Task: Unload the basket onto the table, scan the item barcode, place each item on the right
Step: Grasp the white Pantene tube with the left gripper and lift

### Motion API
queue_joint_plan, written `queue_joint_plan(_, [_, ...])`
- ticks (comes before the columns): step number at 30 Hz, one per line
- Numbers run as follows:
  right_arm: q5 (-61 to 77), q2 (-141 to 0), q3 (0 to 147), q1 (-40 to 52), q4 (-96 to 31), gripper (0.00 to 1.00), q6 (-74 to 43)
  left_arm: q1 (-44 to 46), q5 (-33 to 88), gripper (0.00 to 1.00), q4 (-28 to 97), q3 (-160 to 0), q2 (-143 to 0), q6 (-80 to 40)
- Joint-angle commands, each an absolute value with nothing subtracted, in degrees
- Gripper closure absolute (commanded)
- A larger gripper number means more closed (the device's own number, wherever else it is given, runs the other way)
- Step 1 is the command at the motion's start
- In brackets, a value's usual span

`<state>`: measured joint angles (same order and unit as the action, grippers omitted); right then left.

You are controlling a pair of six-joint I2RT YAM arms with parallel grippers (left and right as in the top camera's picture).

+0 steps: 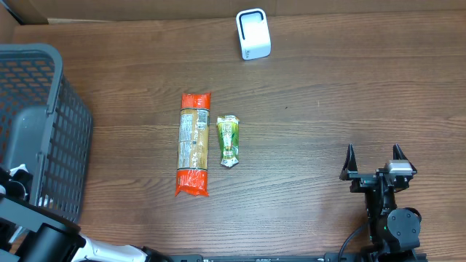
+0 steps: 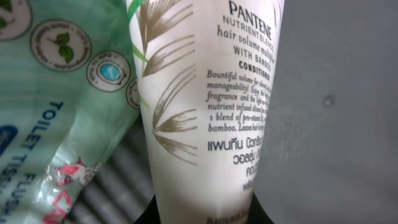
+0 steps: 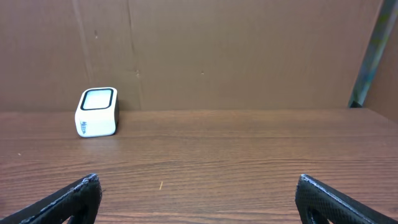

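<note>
overhead / right fingers: at 4 o'clock, spread wide, holding nothing, touching nothing
overhead / left arm: at 8 o'clock, low by the basket; its fingers can't be made out here
overhead / basket: grey mesh, at 9 o'clock on the table
overhead / scanner: white box at 12 o'clock, well apart from both arms
overhead / pasta pack: near centre, lying flat, long axis 12 to 6
overhead / green packet: just beside the pasta pack at its 3 o'clock, shorter, not clearly touching it
overhead / in the way: only bare table between the right fingers and the scanner
left wrist / left fingers: dark tips at 6 o'clock, clenched on the lower end of the conditioner tube
left wrist / conditioner tube: white, leaf print, Pantene text, fills the centre running 6 to 12; barcode not visible on this face
left wrist / toilet tissue pack: green, at 9 o'clock, pressed against the tube's side
left wrist / basket floor: plain grey at 3 o'clock, ribbed grey wall at 7 o'clock; the tube is inside the basket
right wrist / right fingers: tips at 7 and 5 o'clock, released, wide gap, nothing between them
right wrist / scanner: at 10 o'clock on the table, window on its top face
right wrist / cardboard wall: behind the table at 12 o'clock
</note>
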<state>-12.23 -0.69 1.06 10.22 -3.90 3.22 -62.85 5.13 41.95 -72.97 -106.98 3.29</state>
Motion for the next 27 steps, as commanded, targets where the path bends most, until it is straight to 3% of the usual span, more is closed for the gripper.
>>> queue_joint_plan(1, [-12.3, -0.3, 0.5, 10.5, -3.5, 0.0, 3.5, -62.4, 5.8, 0.96, 44.9, -78.5, -107.9, 2.7])
queue_joint_plan(16, [-12.3, -0.3, 0.5, 10.5, -3.5, 0.0, 3.5, -60.6, 7.4, 0.96, 57.1, -95.4, -107.5, 2.5])
queue_joint_plan(27, [-12.3, -0.3, 0.5, 10.5, -3.5, 0.0, 3.5, -53.2, 14.0, 0.96, 58.4, -103.4, -98.8, -0.6])
